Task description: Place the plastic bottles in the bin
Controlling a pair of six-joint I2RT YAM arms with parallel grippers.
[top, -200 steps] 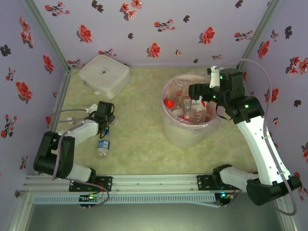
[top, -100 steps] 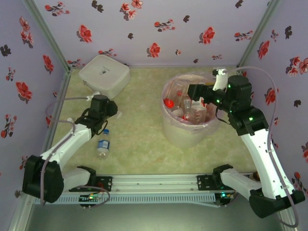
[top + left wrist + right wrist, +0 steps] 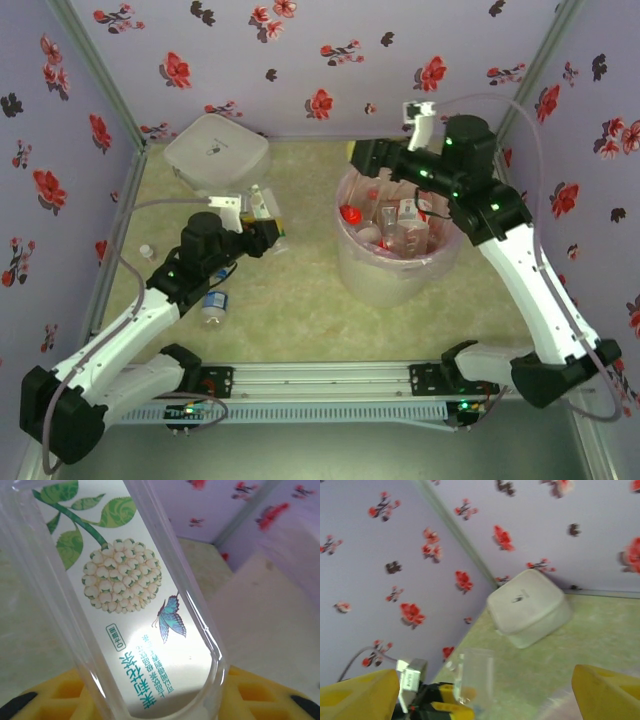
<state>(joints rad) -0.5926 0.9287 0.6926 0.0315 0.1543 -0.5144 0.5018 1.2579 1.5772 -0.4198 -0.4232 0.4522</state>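
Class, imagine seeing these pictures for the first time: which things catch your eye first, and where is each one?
The pink-lined bin at the right of the table, stuffed with bottles, draws the eye first, with the right gripper open near its far rim. Left of centre, the left gripper holds a clear bottle off the table, its label showing a white flower ball and a butterfly.
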